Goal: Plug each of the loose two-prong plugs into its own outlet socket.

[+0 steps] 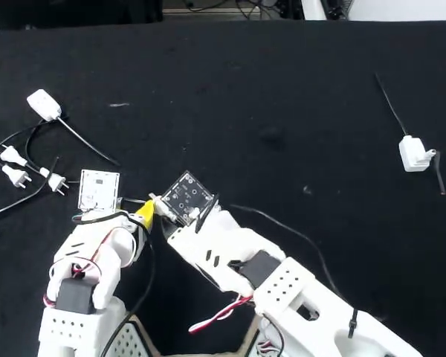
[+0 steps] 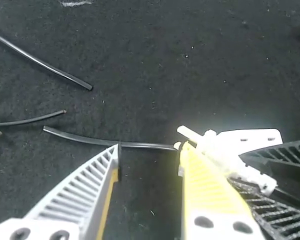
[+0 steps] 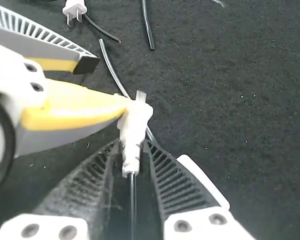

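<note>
currently right tool (image 3: 132, 151) clamped on a white two-prong plug (image 3: 133, 125) at front-middle of the surface (image 1: 282, 89). left tool (image 2: 149, 150) partly open, its yellow finger (image 2: 205, 185) touching the plug, likely steadying or realigning it for a socket.

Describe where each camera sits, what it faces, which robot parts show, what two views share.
High view: fixed above, looking down on the black table; both arms show.
Left wrist view: on the left arm, facing the table past its open left gripper.
Right wrist view: on the right arm, facing down past the right gripper, shut on a white plug.
Both wrist views share that plug and the yellow finger.
</note>
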Controlling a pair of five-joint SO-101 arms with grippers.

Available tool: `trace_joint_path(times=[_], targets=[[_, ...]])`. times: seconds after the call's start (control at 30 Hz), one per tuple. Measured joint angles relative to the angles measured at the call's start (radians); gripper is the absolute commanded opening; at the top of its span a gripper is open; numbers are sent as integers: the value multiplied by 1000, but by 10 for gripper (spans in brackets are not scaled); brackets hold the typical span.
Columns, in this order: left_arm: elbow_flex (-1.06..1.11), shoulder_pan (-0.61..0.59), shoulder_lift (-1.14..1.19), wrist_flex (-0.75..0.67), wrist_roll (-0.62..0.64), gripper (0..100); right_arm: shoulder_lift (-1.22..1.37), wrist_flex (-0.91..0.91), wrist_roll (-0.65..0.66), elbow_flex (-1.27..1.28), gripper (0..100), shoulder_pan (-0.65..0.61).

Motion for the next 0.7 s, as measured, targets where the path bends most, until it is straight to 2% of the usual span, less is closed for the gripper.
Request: trace_joint_path(times=[0.3, 0.6, 0.7], targets=[[28, 66, 2, 0, -2, 206, 0, -40, -5, 0, 11, 2], [28, 71, 2, 0, -6, 203, 0, -43, -46, 0, 11, 2], [28, 80, 2, 0, -6, 203, 0, -43, -48, 0, 11, 44]])
